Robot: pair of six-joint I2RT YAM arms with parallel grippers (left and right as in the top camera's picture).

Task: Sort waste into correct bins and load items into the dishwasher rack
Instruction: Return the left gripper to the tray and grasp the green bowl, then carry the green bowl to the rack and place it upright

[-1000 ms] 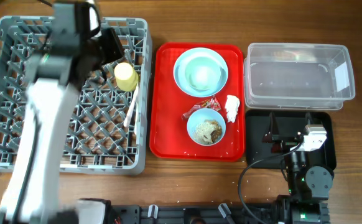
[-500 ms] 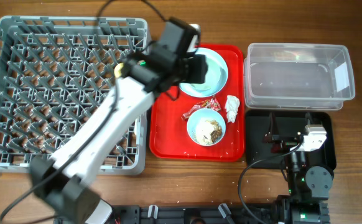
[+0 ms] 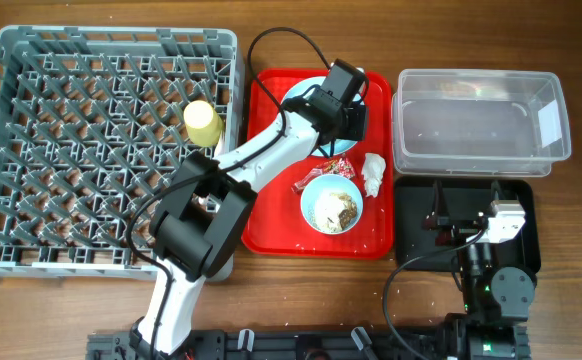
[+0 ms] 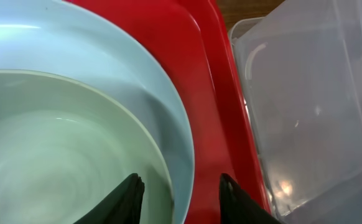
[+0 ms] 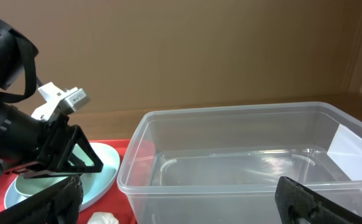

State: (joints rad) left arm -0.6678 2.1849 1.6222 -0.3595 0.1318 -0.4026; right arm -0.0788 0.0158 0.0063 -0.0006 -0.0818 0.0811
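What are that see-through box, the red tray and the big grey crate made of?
The clear tub is likely thin glossy plastic: the table shows through it and light glints on its walls. The red tray is probably hard moulded plastic, smooth with a slight sheen. The dishwasher rack looks like matte grey moulded plastic, a lattice with upright pegs.

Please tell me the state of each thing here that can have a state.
left end effector, open, astride the upper bowl's rim
right end effector, open wide
clear tub, lidless, empty
upper bowl, empty, on the plate
small bowl, holds food scraps
yellow cup, in the rack
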